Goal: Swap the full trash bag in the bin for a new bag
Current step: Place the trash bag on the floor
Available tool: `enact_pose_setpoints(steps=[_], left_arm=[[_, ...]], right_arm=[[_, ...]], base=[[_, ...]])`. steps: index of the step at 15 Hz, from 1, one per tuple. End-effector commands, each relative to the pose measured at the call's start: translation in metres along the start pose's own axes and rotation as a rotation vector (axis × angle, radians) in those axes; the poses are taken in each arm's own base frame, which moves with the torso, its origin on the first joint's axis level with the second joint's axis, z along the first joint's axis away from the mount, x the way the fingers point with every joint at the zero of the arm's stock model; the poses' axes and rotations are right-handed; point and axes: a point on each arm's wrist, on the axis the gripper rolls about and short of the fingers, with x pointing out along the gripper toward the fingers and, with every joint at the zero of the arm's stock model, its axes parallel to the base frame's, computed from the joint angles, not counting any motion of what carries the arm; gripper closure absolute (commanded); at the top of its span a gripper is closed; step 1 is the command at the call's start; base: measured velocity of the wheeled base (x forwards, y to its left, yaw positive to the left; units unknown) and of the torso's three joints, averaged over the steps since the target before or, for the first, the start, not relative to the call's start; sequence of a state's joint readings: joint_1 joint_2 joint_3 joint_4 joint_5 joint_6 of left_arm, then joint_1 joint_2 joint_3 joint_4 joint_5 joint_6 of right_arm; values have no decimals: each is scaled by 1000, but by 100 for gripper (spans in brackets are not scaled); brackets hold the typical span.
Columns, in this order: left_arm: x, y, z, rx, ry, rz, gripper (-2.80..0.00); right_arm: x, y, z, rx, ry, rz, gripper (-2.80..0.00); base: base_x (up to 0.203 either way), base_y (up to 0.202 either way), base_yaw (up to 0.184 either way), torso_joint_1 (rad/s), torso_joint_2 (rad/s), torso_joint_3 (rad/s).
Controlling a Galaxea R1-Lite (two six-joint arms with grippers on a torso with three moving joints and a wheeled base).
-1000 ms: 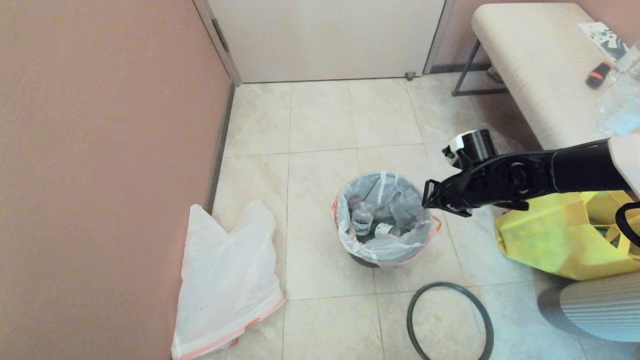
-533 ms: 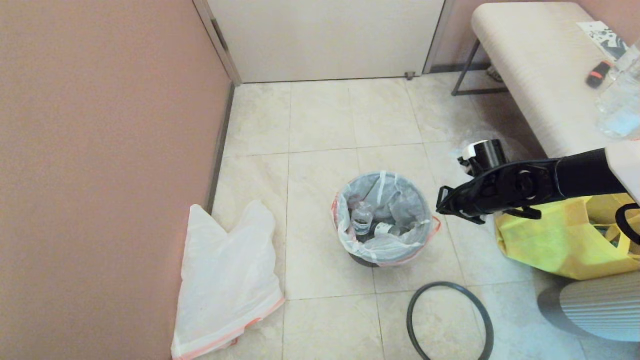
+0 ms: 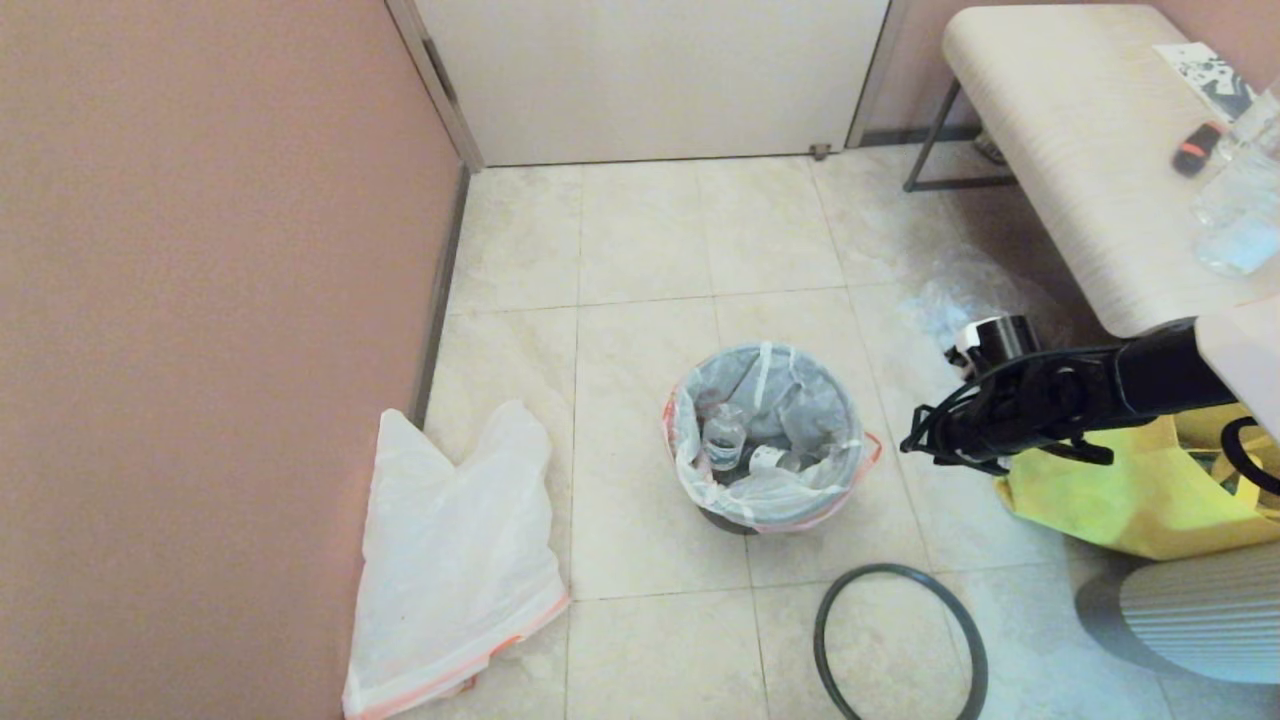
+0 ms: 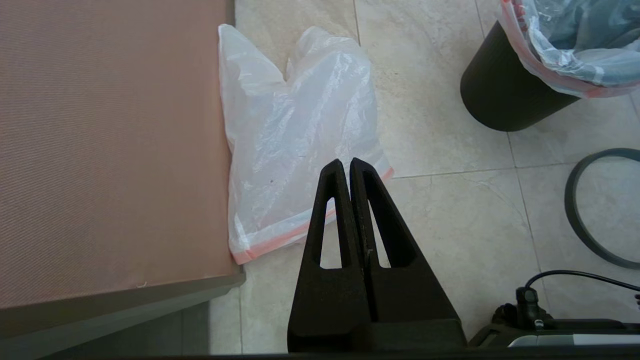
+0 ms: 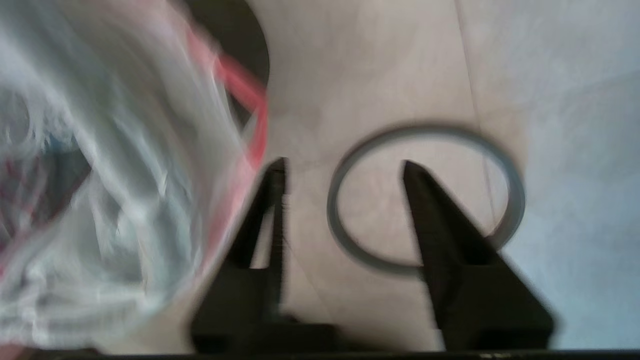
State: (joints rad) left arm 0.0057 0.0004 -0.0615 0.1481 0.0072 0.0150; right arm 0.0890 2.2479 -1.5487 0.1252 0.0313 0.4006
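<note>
The full trash bag (image 3: 765, 430) still lines the black bin (image 3: 725, 520) in the middle of the floor, with a clear bottle showing inside. My right gripper (image 3: 912, 445) hangs open and empty just right of the bin's rim, clear of the bag. In the right wrist view the right gripper (image 5: 345, 167) has the bag (image 5: 100, 200) beside one finger and the dark-grey hoop (image 5: 425, 200) on the floor beyond. The new bag (image 3: 455, 560) lies flat by the left wall. My left gripper (image 4: 347, 162) is shut and empty, above the new bag (image 4: 295, 140).
A yellow tote bag (image 3: 1120, 490) and a grey ribbed cylinder (image 3: 1200, 610) stand at the right under my right arm. A clear bag (image 3: 970, 290) lies by the bench (image 3: 1080, 130). The pink wall (image 3: 200, 300) bounds the left side. The hoop (image 3: 900, 640) lies in front of the bin.
My right arm has drawn back to the right and lower, away from the bin's rim. The bag, bin, hoop and new bag have not moved.
</note>
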Motion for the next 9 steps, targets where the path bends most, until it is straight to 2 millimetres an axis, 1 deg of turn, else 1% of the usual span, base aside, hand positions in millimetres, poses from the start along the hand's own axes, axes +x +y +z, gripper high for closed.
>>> enact_pose_setpoints(steps=[1,5,8,9], left_arm=[[0,0,0,0,0,1,0],[0,0,0,0,1,1,0],[0,0,0,0,1,1,0],[0,0,0,0,2,1,0]], right_arm=[[22,2,1,-4,7,2,-280],[43,6,7,-9,-23,-15,-280],[56,5,5,-24,-18,-23,-280],[58,5,4,-25,-18,-23,-280]], base=[[0,0,0,0,0,0],[0,0,0,0,0,0],[0,0,0,0,0,0],[0,0,0,0,0,0]])
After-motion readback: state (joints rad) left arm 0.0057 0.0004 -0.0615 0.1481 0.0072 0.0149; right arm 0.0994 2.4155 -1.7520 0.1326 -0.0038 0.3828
